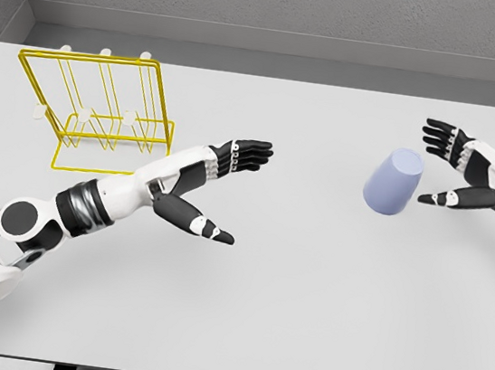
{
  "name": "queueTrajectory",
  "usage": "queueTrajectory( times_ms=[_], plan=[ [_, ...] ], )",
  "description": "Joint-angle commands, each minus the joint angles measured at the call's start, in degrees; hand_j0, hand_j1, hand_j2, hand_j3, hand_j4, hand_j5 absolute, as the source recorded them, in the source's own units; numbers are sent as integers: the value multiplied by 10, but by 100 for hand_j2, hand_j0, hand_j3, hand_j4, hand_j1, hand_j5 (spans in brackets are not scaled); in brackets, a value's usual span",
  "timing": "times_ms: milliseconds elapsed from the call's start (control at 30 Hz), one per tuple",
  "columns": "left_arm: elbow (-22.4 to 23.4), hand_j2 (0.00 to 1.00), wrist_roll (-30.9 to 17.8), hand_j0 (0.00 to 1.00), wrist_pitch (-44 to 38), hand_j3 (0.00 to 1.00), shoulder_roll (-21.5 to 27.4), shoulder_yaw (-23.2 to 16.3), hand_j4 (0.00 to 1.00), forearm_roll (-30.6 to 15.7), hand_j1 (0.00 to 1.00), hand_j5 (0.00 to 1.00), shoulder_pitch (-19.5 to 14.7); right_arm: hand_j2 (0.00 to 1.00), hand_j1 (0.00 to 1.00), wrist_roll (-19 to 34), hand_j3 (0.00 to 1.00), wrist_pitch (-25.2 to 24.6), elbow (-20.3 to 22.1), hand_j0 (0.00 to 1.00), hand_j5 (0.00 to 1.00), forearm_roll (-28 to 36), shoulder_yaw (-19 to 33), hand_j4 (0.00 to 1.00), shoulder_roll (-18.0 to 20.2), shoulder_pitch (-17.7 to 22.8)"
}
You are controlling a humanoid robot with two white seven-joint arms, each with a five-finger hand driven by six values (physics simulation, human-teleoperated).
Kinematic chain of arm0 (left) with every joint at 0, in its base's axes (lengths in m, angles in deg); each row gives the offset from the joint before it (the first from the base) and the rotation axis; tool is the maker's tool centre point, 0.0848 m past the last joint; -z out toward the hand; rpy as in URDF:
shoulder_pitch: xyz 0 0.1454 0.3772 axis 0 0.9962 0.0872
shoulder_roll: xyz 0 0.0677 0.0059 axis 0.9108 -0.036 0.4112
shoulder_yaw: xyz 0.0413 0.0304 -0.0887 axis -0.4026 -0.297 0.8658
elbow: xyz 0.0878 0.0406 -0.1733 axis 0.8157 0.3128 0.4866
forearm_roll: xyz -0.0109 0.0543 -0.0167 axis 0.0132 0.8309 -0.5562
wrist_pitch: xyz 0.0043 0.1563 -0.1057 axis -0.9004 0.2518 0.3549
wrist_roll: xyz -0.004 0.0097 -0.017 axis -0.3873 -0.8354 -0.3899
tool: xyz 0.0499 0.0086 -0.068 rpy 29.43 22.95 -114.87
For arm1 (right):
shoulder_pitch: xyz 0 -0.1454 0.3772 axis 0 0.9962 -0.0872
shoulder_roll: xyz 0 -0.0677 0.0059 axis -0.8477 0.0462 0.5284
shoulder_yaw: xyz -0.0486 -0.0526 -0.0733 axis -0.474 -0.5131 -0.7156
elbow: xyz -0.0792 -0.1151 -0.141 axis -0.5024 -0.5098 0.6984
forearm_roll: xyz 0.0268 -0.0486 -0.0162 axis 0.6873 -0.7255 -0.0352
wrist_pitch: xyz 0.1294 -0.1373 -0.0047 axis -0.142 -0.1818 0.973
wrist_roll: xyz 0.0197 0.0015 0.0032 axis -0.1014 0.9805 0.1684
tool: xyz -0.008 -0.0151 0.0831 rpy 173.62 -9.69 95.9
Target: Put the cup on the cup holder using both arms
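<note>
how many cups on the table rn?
1. A single lavender cup stands upside down on the right side of the table, just left of the open right hand. Nothing in view could hide another.

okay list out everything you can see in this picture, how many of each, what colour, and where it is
cup: one, pale lavender blue, upside down on the right part of the table, close to the right hand but not held
cup holder: one, yellow wire rack with white pegs, far left of the table
table: one, light grey, fills the view
left hand: one, white and black, fingers open, mid-left above the table
right hand: one, white and black, fingers spread open, right of the cup
</note>
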State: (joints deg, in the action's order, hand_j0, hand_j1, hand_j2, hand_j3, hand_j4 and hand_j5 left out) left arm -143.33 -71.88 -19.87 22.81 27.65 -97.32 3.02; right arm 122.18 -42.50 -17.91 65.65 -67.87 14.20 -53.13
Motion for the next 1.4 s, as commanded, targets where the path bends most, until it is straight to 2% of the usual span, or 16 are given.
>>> queueTrajectory(
  times_ms=[0, 400, 600, 833, 967, 1367],
  plan=[
    [0, 100, 0, 100, 0, 100, 1, 0, 100, -3, 100, 100, 0, 100, 100, 0, 100, 4, 0, 100, 100, 4, 3, 100, -4, 0],
    [0, 100, 0, 100, 0, 100, 1, 0, 100, -3, 100, 100, 0, 100, 100, 0, 100, 25, -1, 100, 100, 4, 3, 100, -13, 18],
    [0, 100, 0, 100, 0, 100, 2, 0, 100, -3, 100, 100, 1, 100, 100, 0, 100, 25, -25, 100, 100, 4, 2, 100, -23, 18],
    [1, 100, 1, 100, -9, 100, 1, 0, 100, -3, 100, 100, -1, 100, 100, 0, 100, 65, -50, 100, 100, 4, 1, 100, -25, 18],
    [1, 100, 1, 100, -9, 100, 2, 1, 100, -3, 100, 100, -1, 100, 100, 0, 100, 65, -51, 100, 100, 4, 1, 100, -42, 18],
    [1, 100, 0, 100, -8, 100, 1, 0, 100, -3, 100, 100, -2, 100, 100, 0, 100, 65, -61, 100, 100, 3, 0, 100, -54, 17]
  ],
)
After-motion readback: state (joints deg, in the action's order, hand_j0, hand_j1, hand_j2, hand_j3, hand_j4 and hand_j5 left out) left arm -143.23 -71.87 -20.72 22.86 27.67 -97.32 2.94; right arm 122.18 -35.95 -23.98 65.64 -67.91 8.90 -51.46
